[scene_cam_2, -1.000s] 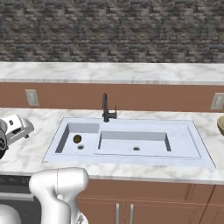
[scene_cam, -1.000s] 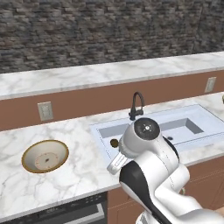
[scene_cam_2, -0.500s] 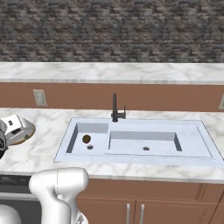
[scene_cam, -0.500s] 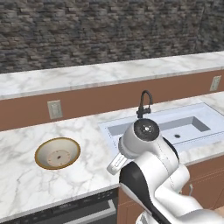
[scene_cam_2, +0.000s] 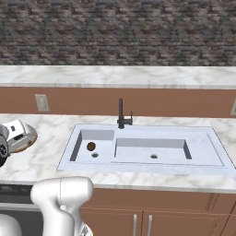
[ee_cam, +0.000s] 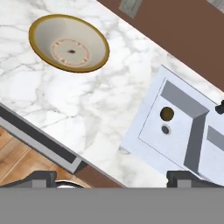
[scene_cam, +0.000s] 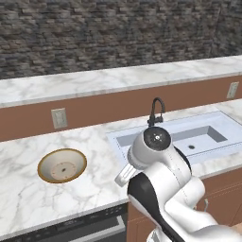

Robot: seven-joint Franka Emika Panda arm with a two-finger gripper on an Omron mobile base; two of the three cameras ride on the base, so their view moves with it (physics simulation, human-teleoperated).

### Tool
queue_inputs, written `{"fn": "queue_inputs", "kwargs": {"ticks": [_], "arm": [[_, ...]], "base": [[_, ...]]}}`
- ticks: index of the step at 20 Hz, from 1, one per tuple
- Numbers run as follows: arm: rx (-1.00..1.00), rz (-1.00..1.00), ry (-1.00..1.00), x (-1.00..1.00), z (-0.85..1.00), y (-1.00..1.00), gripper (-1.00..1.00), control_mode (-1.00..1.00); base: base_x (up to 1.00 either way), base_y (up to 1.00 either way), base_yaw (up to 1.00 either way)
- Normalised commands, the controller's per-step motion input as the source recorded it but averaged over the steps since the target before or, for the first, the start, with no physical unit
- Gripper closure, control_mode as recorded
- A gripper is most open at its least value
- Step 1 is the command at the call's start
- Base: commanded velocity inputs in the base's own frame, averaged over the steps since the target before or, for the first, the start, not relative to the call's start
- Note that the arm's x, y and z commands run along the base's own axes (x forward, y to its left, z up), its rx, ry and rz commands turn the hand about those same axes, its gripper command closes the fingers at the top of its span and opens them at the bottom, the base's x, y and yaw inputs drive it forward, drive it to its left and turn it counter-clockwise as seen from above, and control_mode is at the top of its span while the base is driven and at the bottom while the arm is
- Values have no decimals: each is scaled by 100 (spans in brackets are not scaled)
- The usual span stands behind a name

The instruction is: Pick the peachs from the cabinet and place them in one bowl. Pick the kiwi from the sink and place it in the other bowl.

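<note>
The small brown kiwi (scene_cam_2: 91, 146) is seen lying on the floor of the smaller left compartment of the pale grey-white rectangular sink (scene_cam_2: 138, 163), just above a small dark drain (scene_cam_2: 95, 156). In the hand view the kiwi (ee_cam: 166, 113) appears at about 3 o'clock from the picture's middle, with the drain (ee_cam: 165, 129) directly below it, apart from it.

The shallow round bowl with an orange-brown rim and greyish inside (scene_cam: 62, 165) stands on the white marble counter (scene_cam: 28, 198), at 9 o'clock from the sink (scene_cam: 208, 118) and well apart from it. In the hand view the bowl (ee_cam: 68, 43) sits at 11 o'clock.

A black curved faucet (scene_cam_2: 121, 115) rises behind the sink at 12 o'clock.

The two-finger gripper (ee_cam: 116, 179) is held above the counter edge, its dark fingertips (ee_cam: 41, 178) spread wide and grasping nothing. A brown backsplash with a pale wall outlet (scene_cam: 58, 118) runs behind the counter.
</note>
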Motion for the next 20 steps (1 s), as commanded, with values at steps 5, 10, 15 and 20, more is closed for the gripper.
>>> {"fn": "queue_inputs", "kwargs": {"ticks": [5,10,15,20], "arm": [[0,-22,0,65,0,-1,-100,-100],[0,-27,6,64,0,-23,-100,-100],[0,-19,12,71,-1,-43,-100,-100],[0,-9,7,74,-17,-46,-100,-100]], "base": [[0,0,0],[0,0,0],[0,0,0],[0,0,0]]}}
